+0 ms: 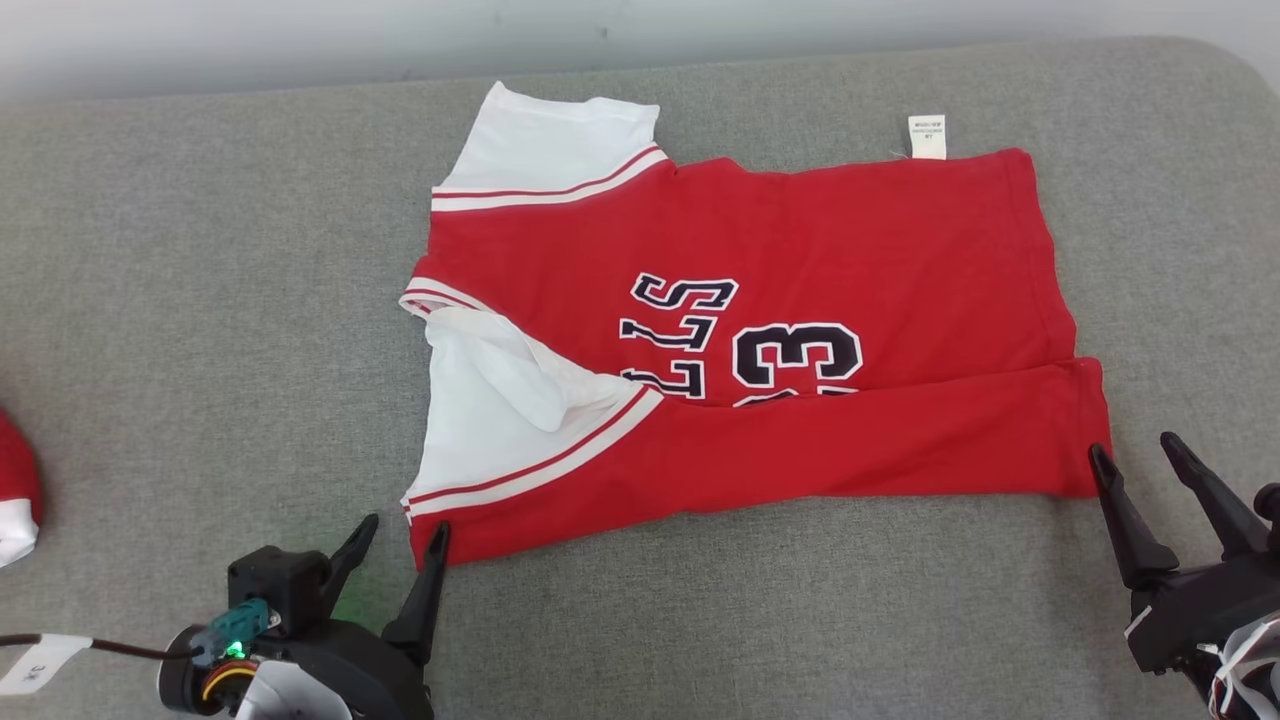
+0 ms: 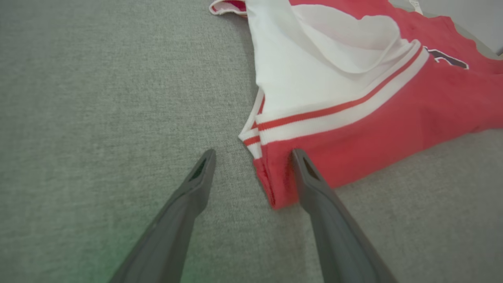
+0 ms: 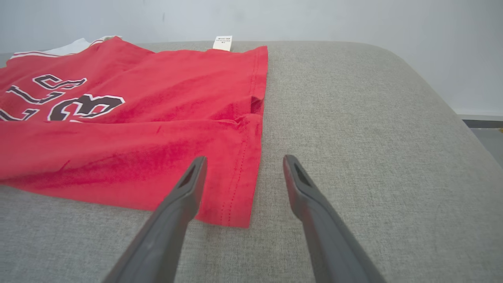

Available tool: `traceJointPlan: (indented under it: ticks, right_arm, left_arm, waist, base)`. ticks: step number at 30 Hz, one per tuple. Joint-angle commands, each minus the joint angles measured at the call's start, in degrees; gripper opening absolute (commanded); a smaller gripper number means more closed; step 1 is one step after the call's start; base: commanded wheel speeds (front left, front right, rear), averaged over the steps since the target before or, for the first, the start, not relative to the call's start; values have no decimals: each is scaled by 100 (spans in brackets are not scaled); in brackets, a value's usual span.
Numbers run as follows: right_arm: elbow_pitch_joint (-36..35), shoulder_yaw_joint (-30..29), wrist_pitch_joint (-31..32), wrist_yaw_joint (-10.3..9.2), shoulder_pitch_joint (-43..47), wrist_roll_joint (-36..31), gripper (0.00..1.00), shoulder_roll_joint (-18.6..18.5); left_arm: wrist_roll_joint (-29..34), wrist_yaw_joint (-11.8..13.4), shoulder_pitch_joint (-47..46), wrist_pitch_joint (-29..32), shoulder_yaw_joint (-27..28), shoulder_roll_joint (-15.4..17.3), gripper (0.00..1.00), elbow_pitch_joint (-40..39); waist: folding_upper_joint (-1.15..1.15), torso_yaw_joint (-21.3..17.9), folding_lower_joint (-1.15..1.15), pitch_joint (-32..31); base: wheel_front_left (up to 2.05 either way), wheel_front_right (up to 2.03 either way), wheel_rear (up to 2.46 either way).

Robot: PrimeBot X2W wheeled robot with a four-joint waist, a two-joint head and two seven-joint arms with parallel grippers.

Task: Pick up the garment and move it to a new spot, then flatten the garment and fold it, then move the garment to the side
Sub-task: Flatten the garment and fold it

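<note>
The left gripper (image 1: 406,523) and right gripper (image 1: 1132,444) sit by the shirt's (image 1: 800,250) near corners. Their fingers are spread and empty, maybe ready to grab it.

Red-and-white fabric jersey (image 1: 800,250): dark letters "LLS", numeral "3", beyond left claw (image 1: 406,522) and right claw (image 1: 1132,444); small white tag (image 1: 927,136) illegible.

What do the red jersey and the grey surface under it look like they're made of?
The red jersey looks like soft matte knit cloth, probably cotton: it creases and has stitched hems. The grey surface seems to be woven upholstery fabric over padding: flecked weave, rounded edge.
</note>
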Motion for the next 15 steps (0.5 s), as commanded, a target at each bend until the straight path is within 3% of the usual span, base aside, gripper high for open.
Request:
traceJointPlan:
  ticks: [1,4,5,6,7,15]
  right_arm:
    - [-59,-55,46,-14,78,-41,100,59]
    - [-89,-99,127,-14,101,-68,100,138]
    - [-68,-108,171,-14,92,-56,100,170]
    - [-38,-118,209,-15,59,-39,100,209]
    - [9,-129,259,-14,9,-16,100,255]
    - [565,-94,629,-14,-398,93,100,600]
  left_arm:
    - [-84,81,119,129,17,-14,100,-45]
    - [-260,31,199,423,-88,-70,100,-161]
    - [-291,-6,234,522,-129,-80,62,-209]
    - [-320,-30,263,596,-158,-75,36,-258]
    - [-354,-53,288,665,-184,-57,0,-299]
    - [-309,7,317,674,-135,122,0,-691]
  waist:
    - [0,-24,1,34]
    - [0,-49,1,64]
    - [0,-58,1,71]
    - [0,-71,1,81]
    - [0,-80,1,89]
    - [0,-29,1,173]
  base:
    - [0,0,0]
    - [0,0,0]
    - [0,0,0]
    - [0,0,0]
    - [0,0,0]
    - [0,0,0]
